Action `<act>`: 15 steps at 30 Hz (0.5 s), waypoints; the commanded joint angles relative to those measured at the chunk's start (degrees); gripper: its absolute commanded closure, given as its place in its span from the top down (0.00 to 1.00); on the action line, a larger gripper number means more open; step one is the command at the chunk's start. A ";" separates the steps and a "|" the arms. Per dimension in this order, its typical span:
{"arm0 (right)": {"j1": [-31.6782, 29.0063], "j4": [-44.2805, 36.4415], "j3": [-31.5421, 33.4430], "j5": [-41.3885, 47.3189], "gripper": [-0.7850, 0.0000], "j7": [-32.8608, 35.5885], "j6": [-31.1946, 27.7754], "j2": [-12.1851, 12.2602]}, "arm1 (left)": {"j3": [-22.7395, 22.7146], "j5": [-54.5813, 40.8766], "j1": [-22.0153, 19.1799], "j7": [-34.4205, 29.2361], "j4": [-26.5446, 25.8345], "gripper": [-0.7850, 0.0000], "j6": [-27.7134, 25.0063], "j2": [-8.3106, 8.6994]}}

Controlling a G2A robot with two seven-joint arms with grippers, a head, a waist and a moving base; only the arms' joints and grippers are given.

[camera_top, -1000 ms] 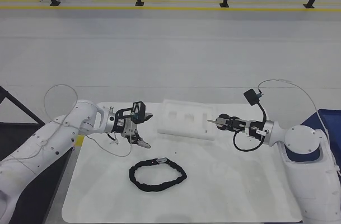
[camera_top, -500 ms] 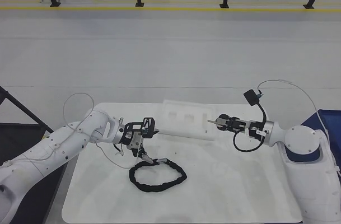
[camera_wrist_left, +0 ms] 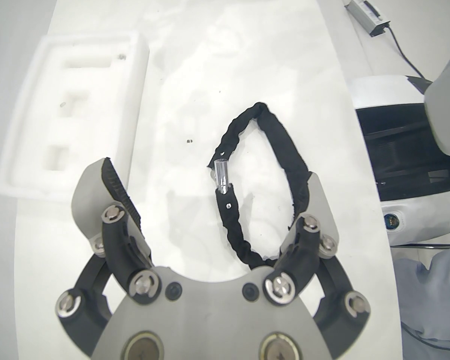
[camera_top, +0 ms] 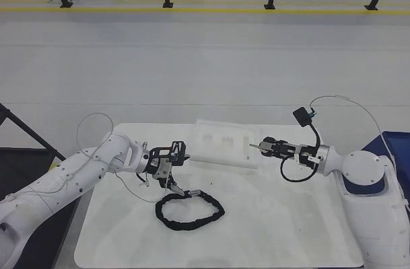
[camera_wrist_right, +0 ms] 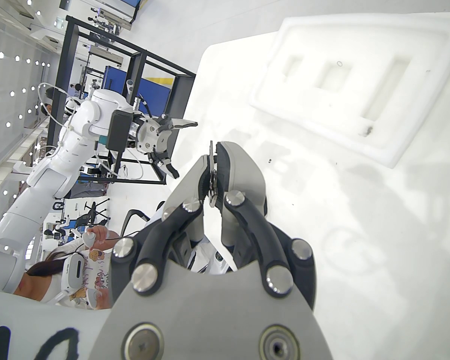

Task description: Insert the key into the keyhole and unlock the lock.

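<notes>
Step in hand: by my reading, securing the lock. The key is already held, the lock is not yet grasped, and insertion has not begun.
Next move: the left gripper point(camera_wrist_left: 208, 174) would need to lower and close on or just beside the lock cylinder point(camera_wrist_left: 222, 174), steadying it with the keyhole end free. Only then can the key be brought across and lined up. I cannot tell which end of the cylinder carries the keyhole.
Left gripper: spread wide and holding nothing, poised over the near-left part of the table point(camera_top: 292, 222) and pointing down at the lock.
Chain lock point(camera_wrist_left: 278, 140): a black fabric-sleeved loop lying flat on the table. In the left wrist view one finger overlaps the loop's outer side; whether it touches cannot be told.
Lock cylinder: a short shiny metal barrel joining the loop's ends. It lies between the two spread fingers, closer to the one over the loop, and apart from both.
Foam tray point(camera_top: 221, 159): a white block with empty rectangular pockets, at the far side of the table between the two arms.
Key point(camera_wrist_right: 211, 172): a thin metal piece pinched edge-on, its tip pointing toward the left arm. It is raised off the table near the tray's right end, well apart from the lock.
Right gripper point(camera_wrist_right: 213, 153): clamped narrow on the key, out to the right of the tray.
</notes>
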 commanded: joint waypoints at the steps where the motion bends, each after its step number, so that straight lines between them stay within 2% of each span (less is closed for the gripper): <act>1: 0.00 0.00 0.00 0.00 0.00 0.00 0.00 0.00 | -0.23 1.68 0.92 1.78 1.78 1.00 -0.39 -0.56; 6: 0.00 0.00 0.00 0.00 0.00 0.00 0.00 0.00 | -0.80 7.86 3.15 10.84 7.41 1.00 -1.45 -2.65; 9: 0.00 0.00 0.00 0.00 0.00 0.00 0.00 0.00 | -0.30 15.33 3.78 15.07 9.96 1.00 -1.02 -4.21; 11: 0.00 0.00 0.00 0.00 0.00 0.00 0.00 0.00 | 0.34 19.84 4.40 17.34 12.60 1.00 0.99 -5.60; 15: 0.00 0.00 0.00 0.00 0.00 0.00 0.00 0.00 | 1.11 26.29 4.86 23.09 17.08 1.00 1.25 -8.73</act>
